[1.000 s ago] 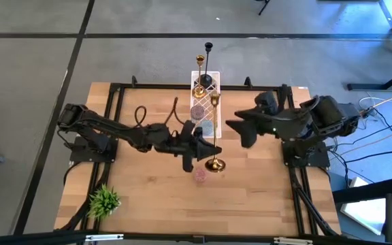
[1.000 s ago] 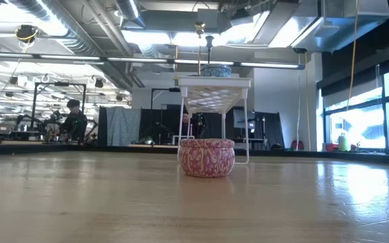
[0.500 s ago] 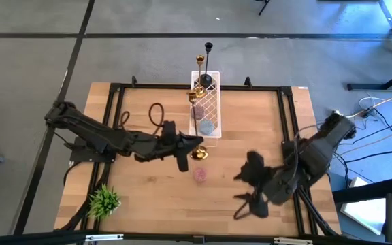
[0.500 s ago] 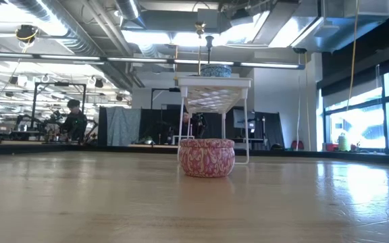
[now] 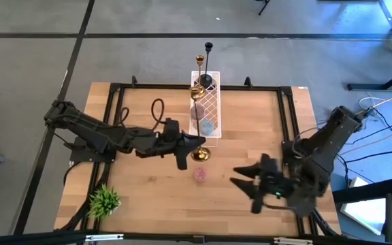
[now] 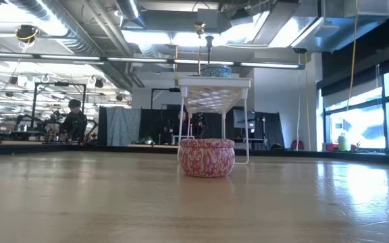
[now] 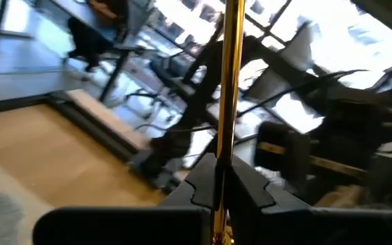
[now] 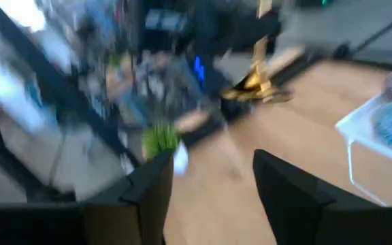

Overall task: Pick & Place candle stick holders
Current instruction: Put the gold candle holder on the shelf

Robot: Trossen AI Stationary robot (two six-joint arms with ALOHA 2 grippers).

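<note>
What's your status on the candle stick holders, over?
Left gripper shut on a gold candle stick holder, beside the white rack. Right gripper open, empty, near the table's right side. Pink tin sits just below the held holder.

your left arm reaches across the table's middle, its left gripper (image 5: 194,145) clamped tight on a gold candle holder (image 7: 227,102). your right arm is folded near the right edge, right gripper (image 5: 242,185) parted, holding nothing.
</note>
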